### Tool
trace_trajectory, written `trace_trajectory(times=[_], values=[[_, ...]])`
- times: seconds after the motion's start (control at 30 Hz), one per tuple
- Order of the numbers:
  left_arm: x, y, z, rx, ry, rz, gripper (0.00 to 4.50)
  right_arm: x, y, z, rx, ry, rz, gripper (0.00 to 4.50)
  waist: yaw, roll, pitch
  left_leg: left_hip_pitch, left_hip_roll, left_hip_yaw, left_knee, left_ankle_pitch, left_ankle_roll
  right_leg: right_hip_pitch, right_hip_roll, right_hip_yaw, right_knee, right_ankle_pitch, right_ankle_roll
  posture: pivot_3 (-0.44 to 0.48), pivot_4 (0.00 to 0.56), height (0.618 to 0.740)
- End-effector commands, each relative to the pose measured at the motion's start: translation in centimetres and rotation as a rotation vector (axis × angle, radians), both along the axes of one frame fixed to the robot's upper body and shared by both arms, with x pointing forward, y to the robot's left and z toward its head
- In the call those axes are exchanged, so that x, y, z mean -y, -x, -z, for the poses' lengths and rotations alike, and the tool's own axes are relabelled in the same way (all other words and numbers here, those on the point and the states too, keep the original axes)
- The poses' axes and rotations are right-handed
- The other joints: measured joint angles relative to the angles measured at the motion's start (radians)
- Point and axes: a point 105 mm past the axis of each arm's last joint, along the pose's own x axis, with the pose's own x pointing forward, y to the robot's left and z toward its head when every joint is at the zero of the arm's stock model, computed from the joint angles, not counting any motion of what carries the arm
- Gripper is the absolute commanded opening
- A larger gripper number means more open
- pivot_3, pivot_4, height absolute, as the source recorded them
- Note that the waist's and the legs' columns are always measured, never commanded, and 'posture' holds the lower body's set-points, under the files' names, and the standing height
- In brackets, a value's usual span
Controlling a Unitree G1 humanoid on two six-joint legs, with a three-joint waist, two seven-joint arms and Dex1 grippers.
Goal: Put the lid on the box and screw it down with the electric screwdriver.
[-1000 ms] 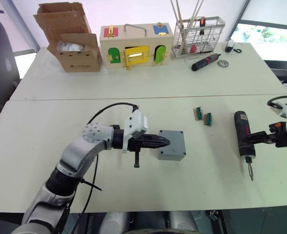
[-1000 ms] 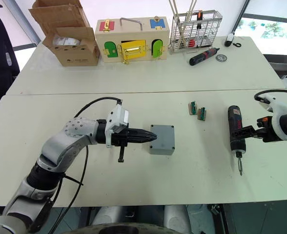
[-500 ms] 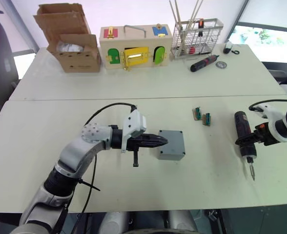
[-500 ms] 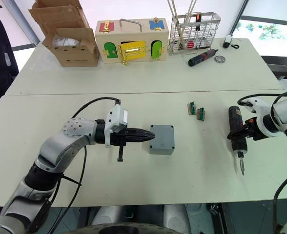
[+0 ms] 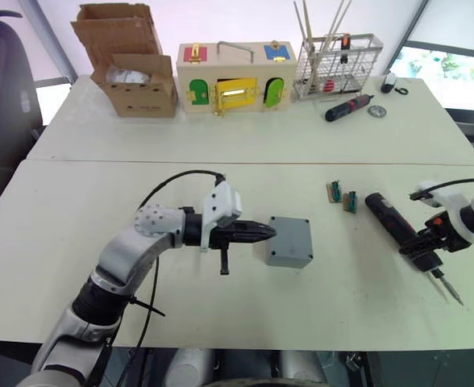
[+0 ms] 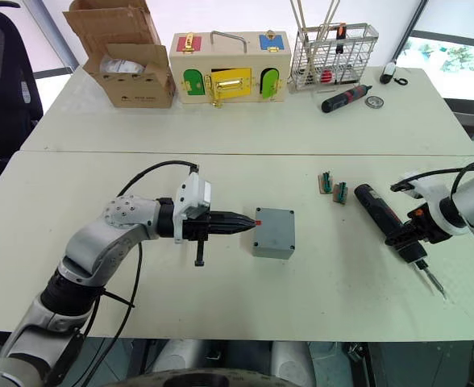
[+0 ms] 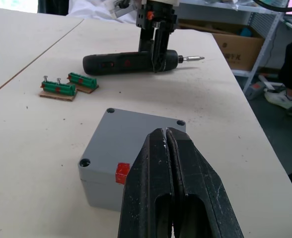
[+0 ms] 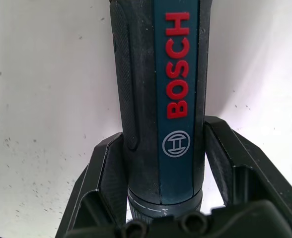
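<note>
The grey box (image 5: pixel 292 246) stands mid-table with a small red mark on its side (image 7: pixel 122 173). The lid (image 7: pixel 133 134) lies flat on top of it, showing its corner screw holes. My left gripper (image 5: pixel 269 234) is shut and empty, its tips above the box's edge by the red mark. The black electric screwdriver (image 5: pixel 390 222) lies slanted on the table to the right, bit pointing toward the near right edge. My right gripper (image 5: pixel 425 246) is shut on its front end, a finger (image 8: pixel 106 163) on either side of the body.
Two green terminal blocks (image 5: pixel 342 196) lie between box and screwdriver. Along the far table stand a cardboard box (image 5: pixel 132 68), a wooden latch box (image 5: pixel 233 76), a wire rack (image 5: pixel 338 64) and a smaller black-and-red screwdriver (image 5: pixel 348 106). My left arm's cable (image 5: pixel 180 177) loops above the table.
The head camera has shifted. The electric screwdriver has swung from lengthwise to slanted, its rear now nearer the terminal blocks, with the right gripper on it. The left gripper stays at the box.
</note>
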Motion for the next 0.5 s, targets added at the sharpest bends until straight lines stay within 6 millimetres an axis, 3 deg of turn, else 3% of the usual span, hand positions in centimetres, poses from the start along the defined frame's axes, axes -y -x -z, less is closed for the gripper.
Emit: trace_trajectory(times=[0.03, 0.17, 0.4, 0.5], values=[[0.5, 0.1, -0.9, 0.048, 0.016, 0.027, 0.0, 1.6, 1.3, 1.1, -0.059, 0.07, 0.058, 3.64, -0.001, -0.001, 0.0, 0.0, 0.0, 0.0, 0.0, 0.0, 0.0, 0.0, 0.0, 0.0, 0.0, 0.0, 0.0, 0.0, 0.15, 0.737], [0.5, 0.0, -0.9, 0.054, 0.013, 0.028, 0.0, 1.7, 1.5, 1.0, -0.061, 0.064, 0.084, 4.48, 0.0, -0.001, 0.0, 0.0, 0.0, 0.0, 0.001, 0.0, 0.0, 0.001, 0.0, 0.0, 0.0, 0.0, 0.0, 0.0, 0.15, 0.737], [0.8, -0.1, -0.9, 0.058, 0.02, 0.031, 0.0, 1.1, 2.0, 1.8, -0.096, 0.062, 0.1, 4.48, 0.0, -0.001, 0.0, 0.0, 0.0, 0.0, 0.001, 0.0, 0.0, 0.001, 0.0, 0.0, 0.0, 0.0, 0.0, 0.0, 0.15, 0.737], [0.8, -0.1, -0.9, 0.056, 0.021, 0.026, 0.0, 1.3, 2.0, 2.2, -0.096, 0.092, 0.096, 3.72, 0.0, -0.001, 0.0, 0.0, 0.0, 0.0, 0.001, 0.0, 0.0, 0.001, 0.0, 0.0, 0.0, 0.0, 0.0, 0.0, 0.15, 0.737]])
